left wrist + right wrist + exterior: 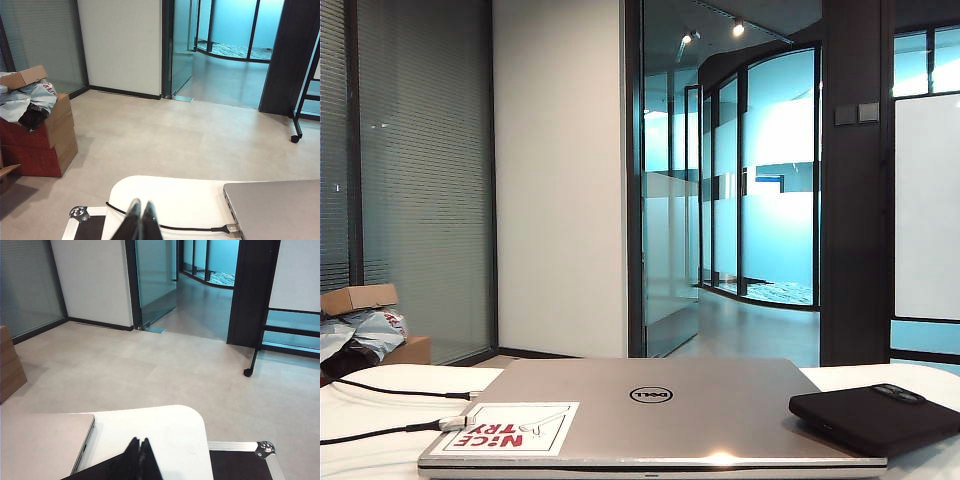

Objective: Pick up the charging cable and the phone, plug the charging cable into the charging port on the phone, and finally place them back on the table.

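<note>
The phone [875, 415], a flat black slab, lies on the white table [370, 455] at the right, partly on the laptop's corner. The charging cable [380, 432] runs in from the left, and its silvery plug [457, 423] rests on the laptop's sticker. My left gripper [140, 206] is shut and empty above the table's [175, 197] far left part. My right gripper [139, 442] is shut and empty too, with the phone's dark edge [102, 469] just beside it. Neither gripper shows in the exterior view. The charging port is too small to make out.
A closed silver Dell laptop [650, 410] fills the table's middle. A second black cord [390, 390] reaches the laptop's left side. A cord with a plug [227, 229] lies by the laptop; which cord I cannot tell. Cardboard boxes [45, 140] stand on the floor. A black metal-cornered case [240, 465] sits beside the table.
</note>
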Robot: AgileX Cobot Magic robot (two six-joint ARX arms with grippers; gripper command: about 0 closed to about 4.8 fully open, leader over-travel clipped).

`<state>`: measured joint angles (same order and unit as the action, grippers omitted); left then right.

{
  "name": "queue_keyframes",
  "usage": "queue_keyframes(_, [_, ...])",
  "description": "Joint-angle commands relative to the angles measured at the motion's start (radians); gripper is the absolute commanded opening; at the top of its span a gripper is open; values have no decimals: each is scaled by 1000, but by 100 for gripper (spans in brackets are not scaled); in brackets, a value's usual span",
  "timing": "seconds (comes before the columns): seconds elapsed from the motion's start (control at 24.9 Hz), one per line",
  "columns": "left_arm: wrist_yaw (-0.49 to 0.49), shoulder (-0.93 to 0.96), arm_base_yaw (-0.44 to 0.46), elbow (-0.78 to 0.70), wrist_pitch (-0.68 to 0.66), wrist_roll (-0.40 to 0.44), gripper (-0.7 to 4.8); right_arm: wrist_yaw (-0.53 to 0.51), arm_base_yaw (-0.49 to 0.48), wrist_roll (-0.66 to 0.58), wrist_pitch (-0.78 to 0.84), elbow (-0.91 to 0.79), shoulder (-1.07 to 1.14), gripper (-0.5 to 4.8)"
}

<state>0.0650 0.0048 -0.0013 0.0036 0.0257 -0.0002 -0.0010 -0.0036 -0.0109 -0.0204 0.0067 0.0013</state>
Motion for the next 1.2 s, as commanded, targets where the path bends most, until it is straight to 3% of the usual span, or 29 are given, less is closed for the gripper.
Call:
queue_keyframes(0.04, [6,1,0,-1,9,1,-6,1,0,-3,18,-6,-2,-1])
queue_keyframes(0.4, [6,1,0,-1,9,0,-6,1,0,-3,18,-6,-2,-1])
queue_keyframes(0.6, [6,1,0,6,58,-152,-6,1,1,-18,69,3,-2,-1])
queue_keyframes(0.72, [6,1,0,61,104,-248,-6,1,1,-110,61,80,4,-2])
queue_keyframes(1.04, [6,42,0,211,104,-266,-6,1,1,-114,31,311,180,-2])
queue_keyframes(1.2, [6,154,0,286,105,-261,-6,-17,2,-115,25,443,346,-2])
